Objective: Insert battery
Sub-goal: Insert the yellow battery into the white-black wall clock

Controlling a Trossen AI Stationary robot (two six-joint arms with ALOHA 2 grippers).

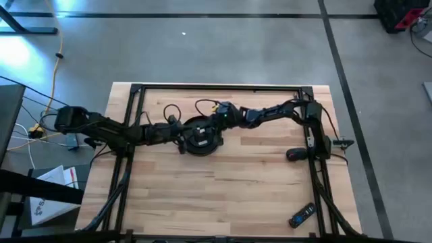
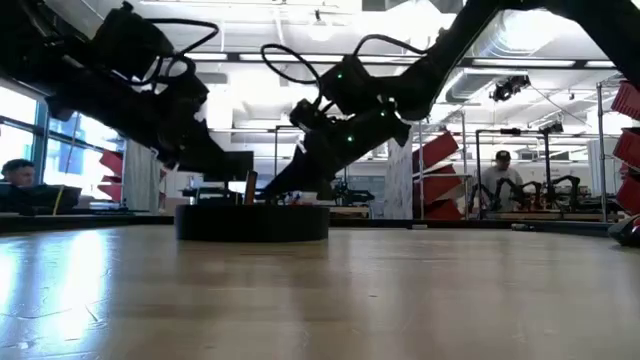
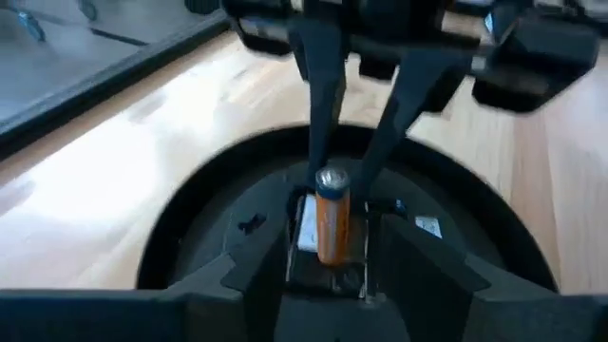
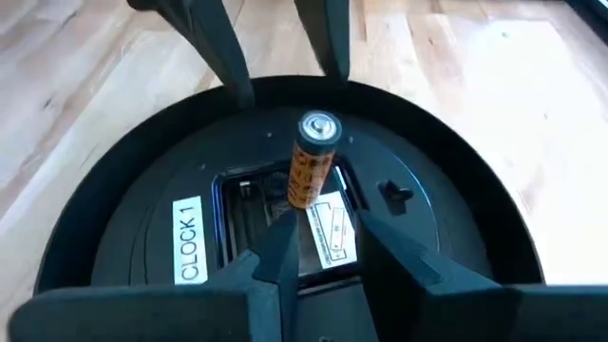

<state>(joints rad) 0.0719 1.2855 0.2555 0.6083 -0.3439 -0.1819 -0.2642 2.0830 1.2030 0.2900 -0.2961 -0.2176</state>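
Round black clock [image 4: 142,209] lying face down mid-table. Orange battery [image 4: 306,171] tilted up, bottom end in the slot [image 4: 249,217], held by neither gripper. Left gripper [image 3: 328,275] open, beside the slot. Could pop out or jam if pushed while tilted.

Both claws [image 1: 202,131] close together, mid-table.

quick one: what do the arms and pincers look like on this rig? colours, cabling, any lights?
Both arms are black, jointed links. The left arm and right arm carry looping black cables. Each pincer, left pincer and right pincer, has two slim dark tapered fingers. Small green lights glow on the right arm's wrist in the low view.
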